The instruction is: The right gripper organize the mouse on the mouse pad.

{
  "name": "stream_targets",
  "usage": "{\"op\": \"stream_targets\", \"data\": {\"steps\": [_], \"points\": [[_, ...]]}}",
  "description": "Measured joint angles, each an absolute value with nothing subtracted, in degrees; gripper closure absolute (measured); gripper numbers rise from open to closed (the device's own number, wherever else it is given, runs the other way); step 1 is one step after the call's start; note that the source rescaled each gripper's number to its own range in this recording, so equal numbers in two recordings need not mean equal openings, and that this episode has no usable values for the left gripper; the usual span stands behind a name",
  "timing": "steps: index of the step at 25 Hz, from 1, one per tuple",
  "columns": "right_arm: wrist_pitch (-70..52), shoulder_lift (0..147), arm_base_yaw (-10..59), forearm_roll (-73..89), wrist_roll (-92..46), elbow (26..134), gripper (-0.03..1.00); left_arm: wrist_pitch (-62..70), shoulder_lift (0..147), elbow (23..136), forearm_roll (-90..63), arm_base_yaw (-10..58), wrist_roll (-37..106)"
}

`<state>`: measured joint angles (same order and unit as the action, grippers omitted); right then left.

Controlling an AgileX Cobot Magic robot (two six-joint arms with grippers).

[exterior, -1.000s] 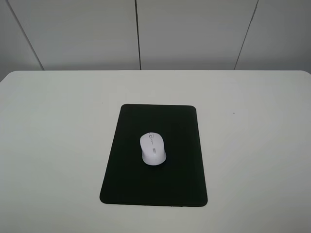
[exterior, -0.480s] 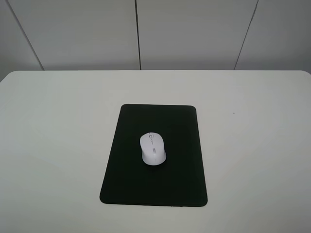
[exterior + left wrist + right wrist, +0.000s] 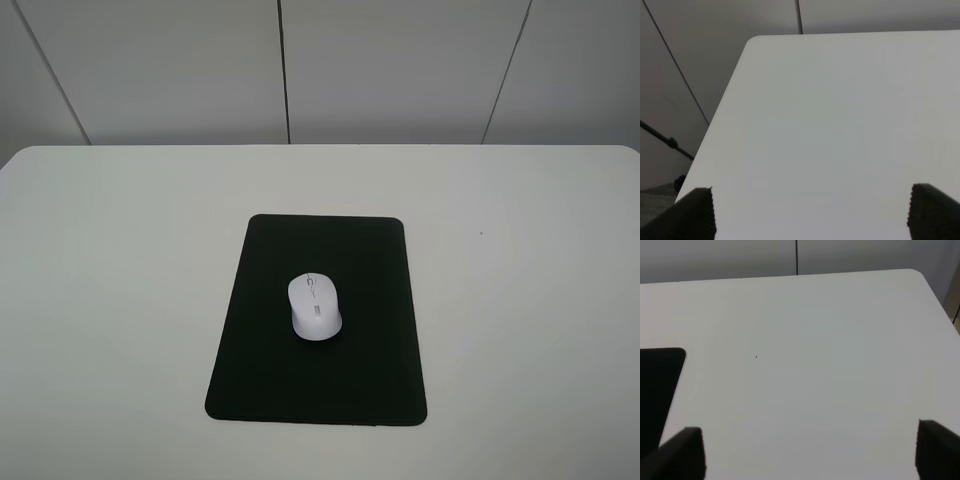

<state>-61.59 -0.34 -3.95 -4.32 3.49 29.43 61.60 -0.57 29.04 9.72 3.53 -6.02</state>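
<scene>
One mouse (image 3: 315, 307) lies on the mouse pad (image 3: 255, 370), near the middle of it and a little toward the far edge, with its scroll-wheel end pointing to 12 o'clock in the high view. Its long axis runs almost along the long side of the pad, leaning only slightly. All of the mouse is on the black surface and well apart from every edge. The pad lies flat on the white bench (image 3: 520, 300), a little skewed to the bench edge.

In the high view no arm reaches over the bench. The right gripper (image 3: 810, 450) shows only in its own wrist view, as two dark fingertips at the lower corners. The jaws stand wide apart with only bare bench between them, holding nothing. One rounded corner of the pad shows at about 9 o'clock in that picture, so this gripper hangs off the pad to the right side. The left gripper (image 3: 810, 212) is also spread wide and empty, above a corner of the bench far from the pad.

I judge that the placing is already done and the task is at its end, or nearly. The next move calls for very little: perhaps the right arm only needs to stay clear. If a straighter mouse is wanted, a small careful turn would be enough.
</scene>
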Motion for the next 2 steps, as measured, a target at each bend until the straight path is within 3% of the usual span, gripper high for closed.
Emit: {"op": "stream_targets", "data": {"steps": [2], "points": [[-61.59, -0.34, -3.95, -4.32, 3.49, 29.43, -0.03, 61.60, -0.57, 29.04, 9.72, 3.53, -6.02]]}}
